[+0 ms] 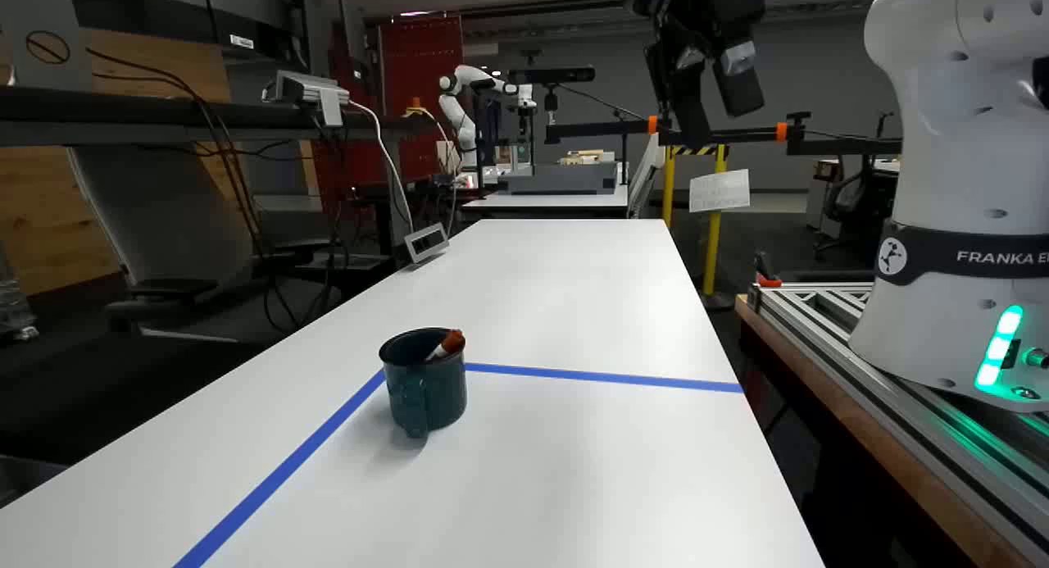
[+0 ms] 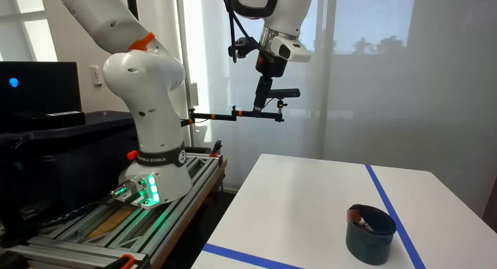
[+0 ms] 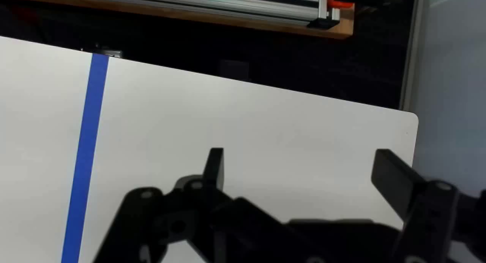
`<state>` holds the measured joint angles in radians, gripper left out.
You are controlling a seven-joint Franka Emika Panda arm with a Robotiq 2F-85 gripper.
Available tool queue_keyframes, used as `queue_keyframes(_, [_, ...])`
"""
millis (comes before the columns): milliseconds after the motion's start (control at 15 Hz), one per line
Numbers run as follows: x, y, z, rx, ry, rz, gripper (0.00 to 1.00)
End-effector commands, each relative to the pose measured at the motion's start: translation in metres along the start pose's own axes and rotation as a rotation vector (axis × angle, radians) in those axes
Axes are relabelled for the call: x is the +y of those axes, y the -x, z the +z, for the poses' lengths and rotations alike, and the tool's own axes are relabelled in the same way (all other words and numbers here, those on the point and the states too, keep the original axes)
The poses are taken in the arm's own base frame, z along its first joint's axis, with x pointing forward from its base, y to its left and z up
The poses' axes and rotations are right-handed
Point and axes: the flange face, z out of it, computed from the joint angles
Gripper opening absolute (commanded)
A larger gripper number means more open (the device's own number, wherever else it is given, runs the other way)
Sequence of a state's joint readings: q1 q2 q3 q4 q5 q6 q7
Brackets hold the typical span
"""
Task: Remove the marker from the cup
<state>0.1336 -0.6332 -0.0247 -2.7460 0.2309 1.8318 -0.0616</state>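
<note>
The dark teal cup (image 1: 426, 397) stands upright on the white table in both exterior views, near the corner of the blue tape lines; it also shows in an exterior view (image 2: 369, 243). The marker (image 1: 447, 344) stands tilted inside the cup, its reddish-brown end leaning at the rim and a whitish part lower inside; it also shows in an exterior view (image 2: 362, 223). Its lower end is hidden by the cup wall. My gripper (image 1: 719, 115) is high above the table, apart from the cup. In the wrist view the gripper (image 3: 300, 155) is open, with nothing between its fingers. Cup and marker are out of the wrist view.
The white table (image 1: 574, 289) carries blue tape (image 1: 606, 377). A small grey device (image 1: 427, 242) sits at the table's edge. A black bar with a camera (image 2: 283, 93) stands behind the gripper. The robot base rests on a metal-railed bench (image 2: 186, 207) beside the table.
</note>
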Motion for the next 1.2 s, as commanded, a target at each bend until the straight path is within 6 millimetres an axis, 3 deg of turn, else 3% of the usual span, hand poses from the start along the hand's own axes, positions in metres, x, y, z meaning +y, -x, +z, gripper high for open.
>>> queue_keyframes(0, [0.000, 0.000, -0.001, -0.001, 0.000, 0.000, 1.00])
queue_keyframes(400, [0.000, 0.000, -0.001, 0.000, 0.000, 0.000, 1.00])
queue_keyframes(533, [0.008, -0.010, 0.000, 0.003, 0.015, 0.002, 1.00])
queue_keyframes(800, [0.037, -0.037, -0.004, 0.014, 0.084, -0.001, 1.00])
queue_keyframes(1133, [0.090, -0.083, -0.009, -0.008, 0.206, -0.006, 1.00])
